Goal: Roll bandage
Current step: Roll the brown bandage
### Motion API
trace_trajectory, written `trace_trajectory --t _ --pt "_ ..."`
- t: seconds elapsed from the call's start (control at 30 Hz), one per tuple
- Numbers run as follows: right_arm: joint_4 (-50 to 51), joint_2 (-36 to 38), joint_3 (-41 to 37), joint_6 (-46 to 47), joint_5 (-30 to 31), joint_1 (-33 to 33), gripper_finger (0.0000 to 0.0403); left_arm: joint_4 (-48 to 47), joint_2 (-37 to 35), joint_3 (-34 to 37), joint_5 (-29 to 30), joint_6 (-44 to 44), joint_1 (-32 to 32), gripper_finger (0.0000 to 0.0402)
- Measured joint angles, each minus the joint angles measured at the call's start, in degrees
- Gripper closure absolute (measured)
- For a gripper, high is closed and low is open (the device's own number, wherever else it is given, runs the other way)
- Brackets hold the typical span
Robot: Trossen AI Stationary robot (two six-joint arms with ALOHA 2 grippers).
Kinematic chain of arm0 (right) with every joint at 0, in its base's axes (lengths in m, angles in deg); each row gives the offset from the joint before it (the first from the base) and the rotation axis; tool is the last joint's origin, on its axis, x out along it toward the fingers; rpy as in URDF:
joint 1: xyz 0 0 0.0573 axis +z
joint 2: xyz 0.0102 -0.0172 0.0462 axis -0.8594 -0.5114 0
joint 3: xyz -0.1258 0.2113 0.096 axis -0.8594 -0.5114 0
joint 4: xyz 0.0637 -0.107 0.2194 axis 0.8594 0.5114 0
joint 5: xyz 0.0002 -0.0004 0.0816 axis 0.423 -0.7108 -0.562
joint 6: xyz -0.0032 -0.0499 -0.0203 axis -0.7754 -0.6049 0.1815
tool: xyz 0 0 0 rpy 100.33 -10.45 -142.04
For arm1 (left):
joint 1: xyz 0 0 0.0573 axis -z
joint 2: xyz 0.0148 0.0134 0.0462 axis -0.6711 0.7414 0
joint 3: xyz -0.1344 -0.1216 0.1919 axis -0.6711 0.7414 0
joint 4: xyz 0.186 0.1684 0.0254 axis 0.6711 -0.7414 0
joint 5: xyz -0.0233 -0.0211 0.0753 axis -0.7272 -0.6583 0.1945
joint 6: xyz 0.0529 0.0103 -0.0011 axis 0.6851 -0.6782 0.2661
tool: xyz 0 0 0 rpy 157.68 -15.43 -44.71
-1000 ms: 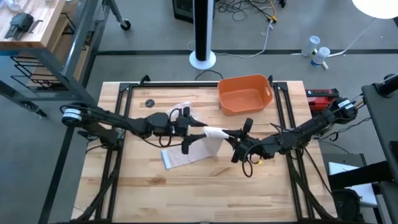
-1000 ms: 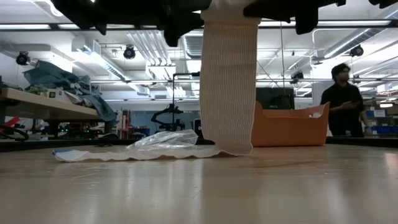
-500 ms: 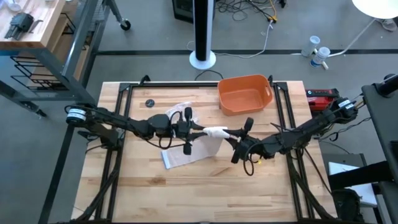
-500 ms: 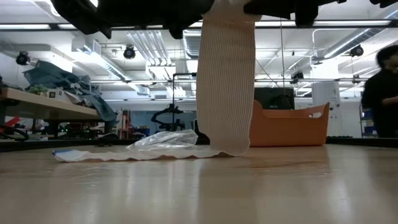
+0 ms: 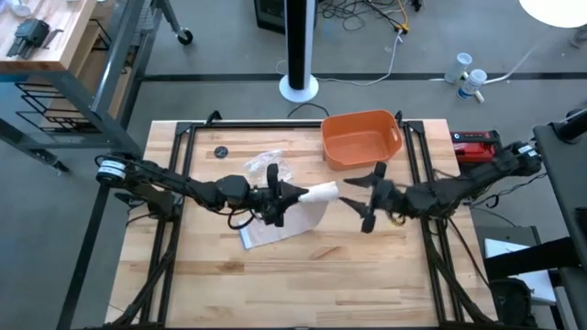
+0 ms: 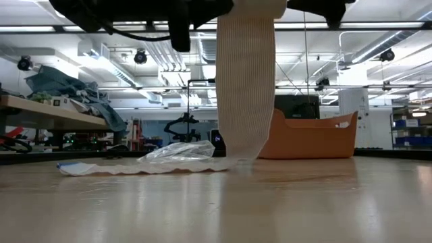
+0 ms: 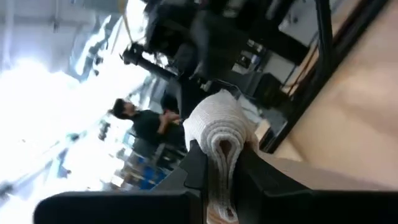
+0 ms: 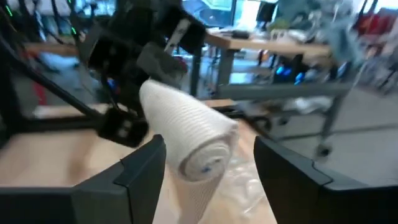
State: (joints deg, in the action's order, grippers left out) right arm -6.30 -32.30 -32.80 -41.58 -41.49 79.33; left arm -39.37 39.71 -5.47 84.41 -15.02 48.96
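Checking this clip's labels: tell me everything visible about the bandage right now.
The bandage is an off-white, ribbed, soft-looking gauze strip. Its rolled end is held up above the table, pinched between the fingers of the left gripper, which is shut on it. From the roll a loose length hangs straight down to the wooden table, where the tail lies flat beside a crumpled clear wrapper. The right gripper is open, just off the roll's free end.

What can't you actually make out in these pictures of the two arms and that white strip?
- Low view: both grippers are cut off by the top edge; only the hanging bandage shows.
- High view: the dark disc on the table is too small to identify.
- High view: the bandage's loose tail is partly hidden under the left gripper.
- Left wrist view: the person behind is blurred.
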Motion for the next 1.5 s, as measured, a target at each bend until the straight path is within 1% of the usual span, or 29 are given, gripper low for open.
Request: trace_trajectory --t 0.07,0.13,0.23,0.3,0.37,0.5,0.63,0.7,0.9,1.03,1.13,1.23,1.3,1.43,1.47,1.5 --pt "2.67 2.57 0.00 5.36 -3.87 -1.76 0.0169 -0.02 0.00 0.00 -0.02 4.84 0.38 0.0371" --pt "4.53 4.34 0.00 9.46 -8.63 -3.61 0.0172 -0.02 -0.01 0.00 -0.08 7.12 0.75 0.0371" --pt "5.64 5.45 0.00 12.95 -15.64 -5.85 0.0174 -0.05 -0.04 -0.11 -0.17 8.02 1.34 0.0371" --pt "6.00 5.41 0.00 13.54 -18.40 -6.77 0.0172 -0.06 -0.04 -0.11 -0.13 10.28 2.02 0.0371" --pt "5.57 4.57 0.00 13.53 -19.79 -7.23 0.0167 -0.13 -0.04 -0.11 -0.17 11.56 2.78 0.0371" --pt "5.40 2.44 -0.02 14.56 -20.17 -7.54 0.0155 -0.15 -0.04 -0.15 -0.31 10.44 3.35 0.0371" --pt "3.89 -0.13 0.61 15.90 -26.49 -8.29 0.0139 -0.26 -0.04 -0.20 -0.17 10.20 3.67 0.0371" --pt "3.09 -1.45 1.39 15.92 -28.26 -8.56 0.0129 -0.32 -0.04 -0.20 -0.20 10.20 3.70 0.0371" --pt "3.25 -4.78 3.87 13.14 -28.82 -9.07 0.0105 -0.24 -0.04 -0.20 -0.18 9.76 4.09 0.0371" --pt "3.21 -7.46 5.80 10.25 -30.01 -9.01 0.0109 0.69 -0.07 -0.21 -0.19 7.96 4.09 0.0371" --pt "3.03 -9.62 7.06 8.33 -30.84 -9.02 0.0131 1.31 -0.09 -0.22 -0.20 6.90 4.09 0.0371" --pt "2.37 -11.25 8.06 6.12 -30.88 -9.00 0.0173 1.60 -0.10 -0.22 -0.20 5.83 4.12 0.0368" --pt "0.96 -12.16 8.46 5.22 -30.88 -9.00 0.0215 1.63 -0.11 -0.22 -0.13 4.32 4.14 0.0354" --pt "-0.91 -12.76 8.52 2.66 -30.76 -9.00 0.0322 1.73 -0.22 -0.24 1.19 2.26 4.17 0.0325" --pt "-0.93 -12.77 8.52 2.16 -30.73 -9.00 0.0341 1.72 -0.22 -0.24 1.38 2.02 4.18 0.0321" --pt "-0.96 -12.80 8.52 1.68 -30.73 -9.00 0.0344 1.71 -0.22 -0.23 1.45 1.61 4.18 0.0317"
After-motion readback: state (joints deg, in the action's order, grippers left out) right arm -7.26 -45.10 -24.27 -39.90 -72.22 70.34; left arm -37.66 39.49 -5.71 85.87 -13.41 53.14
